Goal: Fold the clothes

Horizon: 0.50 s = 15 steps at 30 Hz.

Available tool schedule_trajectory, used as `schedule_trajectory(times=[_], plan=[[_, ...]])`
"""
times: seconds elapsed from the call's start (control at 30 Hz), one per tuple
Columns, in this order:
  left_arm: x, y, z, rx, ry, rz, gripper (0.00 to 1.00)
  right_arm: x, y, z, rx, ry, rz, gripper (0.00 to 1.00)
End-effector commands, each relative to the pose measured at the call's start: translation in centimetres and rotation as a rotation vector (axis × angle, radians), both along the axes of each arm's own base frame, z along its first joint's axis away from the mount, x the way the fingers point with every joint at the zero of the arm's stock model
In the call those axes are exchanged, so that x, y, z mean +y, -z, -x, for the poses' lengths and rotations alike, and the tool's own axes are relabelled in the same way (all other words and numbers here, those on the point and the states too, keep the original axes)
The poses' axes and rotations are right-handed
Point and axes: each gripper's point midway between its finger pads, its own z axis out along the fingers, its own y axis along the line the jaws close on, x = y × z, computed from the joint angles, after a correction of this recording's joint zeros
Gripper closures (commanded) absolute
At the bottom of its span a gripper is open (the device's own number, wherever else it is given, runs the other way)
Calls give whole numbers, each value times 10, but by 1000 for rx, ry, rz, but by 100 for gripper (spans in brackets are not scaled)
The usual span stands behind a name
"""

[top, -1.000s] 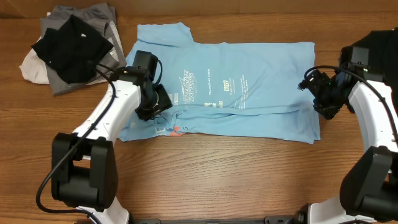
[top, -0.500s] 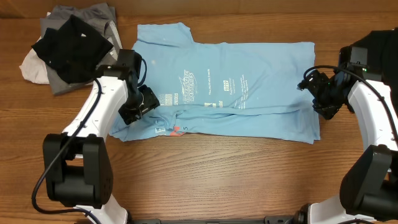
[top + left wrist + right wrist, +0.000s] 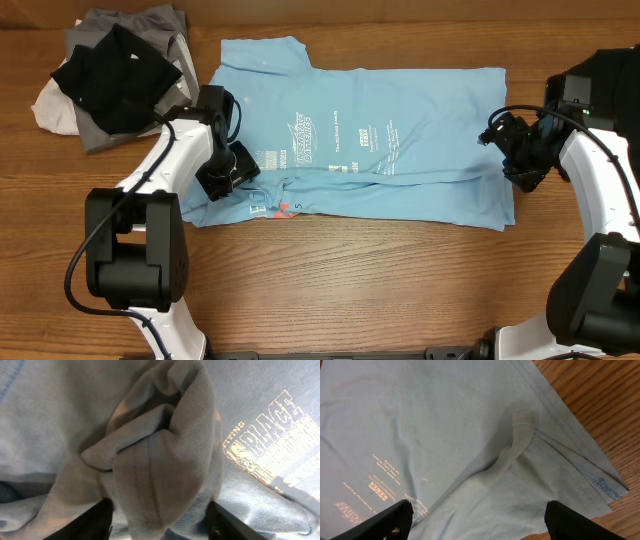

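A light sky-blue T-shirt with white printed lettering lies spread on the wooden table, its lower part folded up. My left gripper sits at the shirt's left end and is closing on a bunched fold of the blue cloth, which fills the gap between its fingers. My right gripper hovers over the shirt's right edge. Its fingers are wide apart and empty above the blue cloth and a small raised crease.
A pile of black, grey and off-white garments lies at the back left corner. Bare wood table runs along the front and shows beside the shirt's right hem in the right wrist view.
My left gripper moved left with the cloth, then back a little to the right; the shirt's lower left corner now reaches further left. The right arm has not moved.
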Motion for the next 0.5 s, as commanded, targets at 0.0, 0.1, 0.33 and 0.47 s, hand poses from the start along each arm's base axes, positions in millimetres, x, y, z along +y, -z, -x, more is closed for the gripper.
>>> schedule_trajectory(times=[0.0,0.1,0.33,0.47], plan=[[-3,0,-7,-12,5,16,44,0,-1,-1,-7,-10,10,12],[-4,-5,-11,-22,13,17,48,0,-1,-2,-9,-10,11,12],[-5,-18,-23,-53,13,21,85,0,-1,-2,-10,-9,11,12],[-5,-18,-25,-63,13,21,96,0,-1,-2,-10,-9,14,12]])
